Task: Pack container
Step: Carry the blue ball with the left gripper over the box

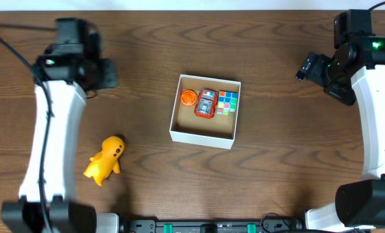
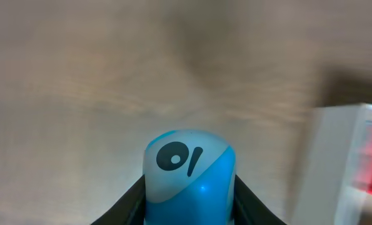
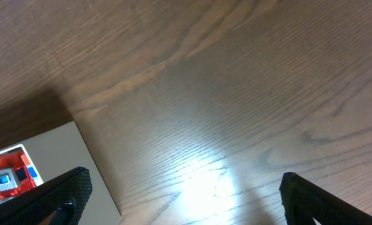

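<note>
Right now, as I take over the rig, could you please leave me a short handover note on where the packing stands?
Grippers: the left gripper is closed on a blue toy, off to the left of the container. The right gripper is open and empty over the table, to the right of the container.
Done: the orange round toy, red toy and colour cube lie inside the container.
Left: put the blue toy in. The yellow toy lies on the table to the left of the container, nearer the robot's base, and is probably next.
</note>
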Motion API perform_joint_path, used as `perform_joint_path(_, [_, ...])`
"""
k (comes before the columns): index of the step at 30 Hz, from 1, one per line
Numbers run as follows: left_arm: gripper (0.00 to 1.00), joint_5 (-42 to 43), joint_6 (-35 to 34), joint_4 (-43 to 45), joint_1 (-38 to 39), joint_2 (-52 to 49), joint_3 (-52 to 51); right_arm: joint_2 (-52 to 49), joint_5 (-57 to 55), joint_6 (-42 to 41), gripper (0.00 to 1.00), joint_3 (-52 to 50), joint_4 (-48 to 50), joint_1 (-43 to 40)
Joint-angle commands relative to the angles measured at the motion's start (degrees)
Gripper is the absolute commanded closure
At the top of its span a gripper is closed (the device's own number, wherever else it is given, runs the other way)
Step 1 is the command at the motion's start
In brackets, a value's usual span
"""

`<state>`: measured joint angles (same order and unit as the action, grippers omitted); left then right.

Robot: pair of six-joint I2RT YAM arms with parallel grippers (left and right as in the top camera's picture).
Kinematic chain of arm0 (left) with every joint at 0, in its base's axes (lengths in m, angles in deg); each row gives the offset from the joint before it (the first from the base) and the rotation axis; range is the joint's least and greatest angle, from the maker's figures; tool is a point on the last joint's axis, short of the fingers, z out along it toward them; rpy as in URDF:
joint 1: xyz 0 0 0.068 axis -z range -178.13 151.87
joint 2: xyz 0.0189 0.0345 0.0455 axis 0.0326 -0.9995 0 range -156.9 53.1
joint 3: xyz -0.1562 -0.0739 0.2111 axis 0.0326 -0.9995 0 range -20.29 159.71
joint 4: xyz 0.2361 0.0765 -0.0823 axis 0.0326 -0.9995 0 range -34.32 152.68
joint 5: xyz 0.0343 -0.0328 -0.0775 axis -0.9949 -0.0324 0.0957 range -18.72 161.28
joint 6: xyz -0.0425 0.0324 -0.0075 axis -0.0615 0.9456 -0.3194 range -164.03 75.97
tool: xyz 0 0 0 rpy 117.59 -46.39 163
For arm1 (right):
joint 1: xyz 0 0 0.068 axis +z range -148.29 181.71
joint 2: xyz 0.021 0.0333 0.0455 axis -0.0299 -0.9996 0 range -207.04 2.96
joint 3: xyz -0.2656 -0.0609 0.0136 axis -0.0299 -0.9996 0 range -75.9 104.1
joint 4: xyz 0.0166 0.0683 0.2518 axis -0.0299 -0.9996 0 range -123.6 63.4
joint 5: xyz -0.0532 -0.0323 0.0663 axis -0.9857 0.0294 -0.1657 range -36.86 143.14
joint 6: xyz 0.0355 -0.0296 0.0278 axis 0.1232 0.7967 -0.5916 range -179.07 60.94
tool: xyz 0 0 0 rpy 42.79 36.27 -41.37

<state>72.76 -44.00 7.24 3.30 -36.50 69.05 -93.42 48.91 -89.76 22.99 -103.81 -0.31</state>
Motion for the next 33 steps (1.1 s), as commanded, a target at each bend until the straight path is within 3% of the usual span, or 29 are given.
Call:
perform_joint_path(1, [0.85, 0.50, 0.17, 0.07, 9.55, 2.19, 0.66, -0.04, 0.17, 1.01, 0.01, -0.04, 0.09, 0.15])
perform_joint_path(7, [0.87, 0.50, 4.28, 2.36, 26.67, 1.07, 0.63, -0.04, 0.20, 1.01, 0.01, -0.04, 0.07, 0.22])
perform_joint_path(12, [0.90, 0.50, 4.28, 4.66, 35.12, -3.28, 0.57, -0.04, 0.20, 1.01, 0.01, -0.04, 0.04, 0.22])
perform_joint_path(21, [0.91, 3.67, 4.24, 4.98, 41.55, -13.64, 0.57, -0.04, 0.20, 1.01, 0.01, -0.04, -0.02, 0.22])
perform_joint_path(33, [0.91, 3.69, 4.24, 4.98, 42.14, -19.45, 0.28, -0.04, 0.17, 1.01, 0.01, -0.04, -0.13, 0.20])
